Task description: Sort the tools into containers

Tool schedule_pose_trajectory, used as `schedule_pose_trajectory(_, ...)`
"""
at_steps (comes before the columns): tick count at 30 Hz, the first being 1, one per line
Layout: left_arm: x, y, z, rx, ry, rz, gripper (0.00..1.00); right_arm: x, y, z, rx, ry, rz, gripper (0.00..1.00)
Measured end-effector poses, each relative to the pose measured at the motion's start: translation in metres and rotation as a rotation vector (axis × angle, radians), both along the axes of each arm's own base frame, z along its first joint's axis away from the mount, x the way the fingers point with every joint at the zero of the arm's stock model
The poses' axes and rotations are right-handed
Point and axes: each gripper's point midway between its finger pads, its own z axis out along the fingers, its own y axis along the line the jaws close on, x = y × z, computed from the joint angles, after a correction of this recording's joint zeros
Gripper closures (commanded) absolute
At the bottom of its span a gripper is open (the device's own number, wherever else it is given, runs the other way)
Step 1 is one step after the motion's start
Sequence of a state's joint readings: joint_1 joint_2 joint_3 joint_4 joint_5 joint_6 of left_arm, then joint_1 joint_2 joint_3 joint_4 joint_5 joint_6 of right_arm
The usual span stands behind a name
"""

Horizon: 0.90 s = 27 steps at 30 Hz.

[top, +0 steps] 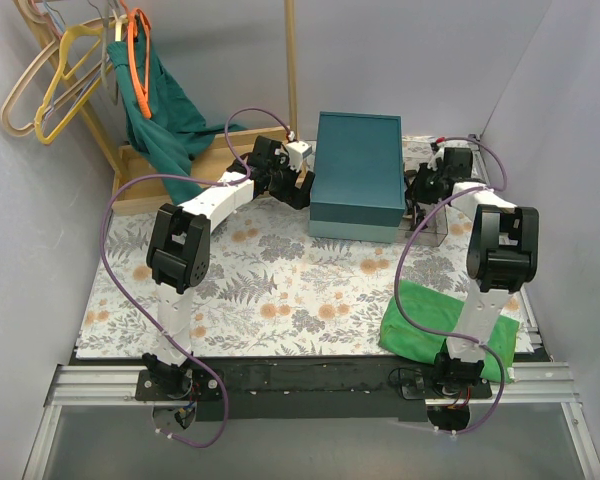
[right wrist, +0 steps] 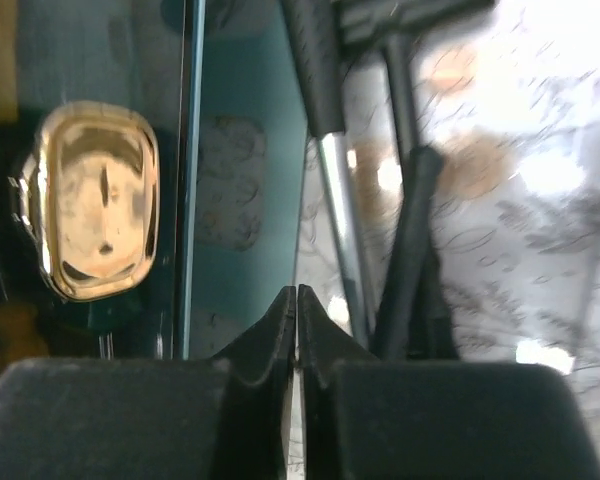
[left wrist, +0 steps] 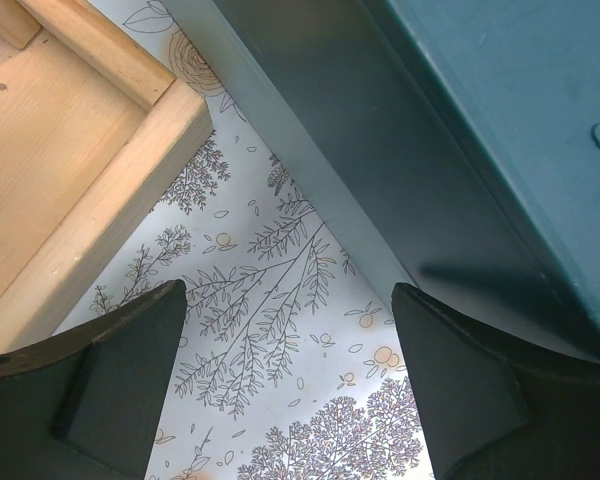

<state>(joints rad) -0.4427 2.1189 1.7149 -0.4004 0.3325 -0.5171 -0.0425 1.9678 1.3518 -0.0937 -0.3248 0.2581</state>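
**Right gripper closed over the tools, right of the teal box**

The tools lie close against the right side of the teal box (top: 358,165). They are a black-handled tool with a bright steel shaft (right wrist: 332,190) and a darker rod (right wrist: 408,240) just beside it. Both are blurred in the right wrist view, so their exact kind cannot be told. A brass-coloured oval piece (right wrist: 95,200) sits nearer the box, seemingly behind a clear wall.

The right gripper (right wrist: 296,300) hovers just short of them, its jaws pressed together and holding nothing. A clean pick probably means spreading the jaws first. The gripper should then centre over one shaft alone and close across it, so the neighbouring rod is not dragged along.

Left of the box, the left gripper (left wrist: 288,300) hangs over the floral cloth (left wrist: 270,260) with its jaws wide and empty. It sits between the box and the wooden tray (left wrist: 70,150).
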Motion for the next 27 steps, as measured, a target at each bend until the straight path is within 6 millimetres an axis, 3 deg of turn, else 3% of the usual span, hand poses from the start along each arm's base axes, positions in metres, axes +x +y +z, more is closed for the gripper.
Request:
schedule_pose_trajectory(5, 0.000, 0.000, 0.000, 0.000, 0.001, 0.000, 0.16, -0.006, 0.005, 0.000, 0.007, 0.017, -0.001, 0.74)
schedule_pose_trajectory(9, -0.001, 0.000, 0.000, 0.000, 0.004, 0.001, 0.16, -0.004, -0.007, 0.020, -0.002, -0.021, -0.028, 0.75)
schedule_pose_trajectory(15, -0.002, 0.000, -0.001, -0.002, 0.011, 0.004, 0.16, 0.008, -0.055, 0.069, -0.034, -0.130, -0.133, 0.87)
schedule_pose_trajectory(18, -0.002, 0.000, -0.001, -0.005, 0.015, 0.005, 0.16, 0.012, -0.081, 0.080, -0.056, -0.164, -0.191, 0.95)
schedule_pose_trajectory(22, -0.002, 0.000, -0.001, -0.007, 0.016, 0.005, 0.16, 0.013, -0.109, 0.075, -0.089, -0.162, -0.252, 0.99)
schedule_pose_trajectory(27, -0.002, 0.000, -0.001, -0.006, 0.015, 0.004, 0.16, 0.019, -0.123, 0.043, -0.128, -0.123, -0.259, 0.99)
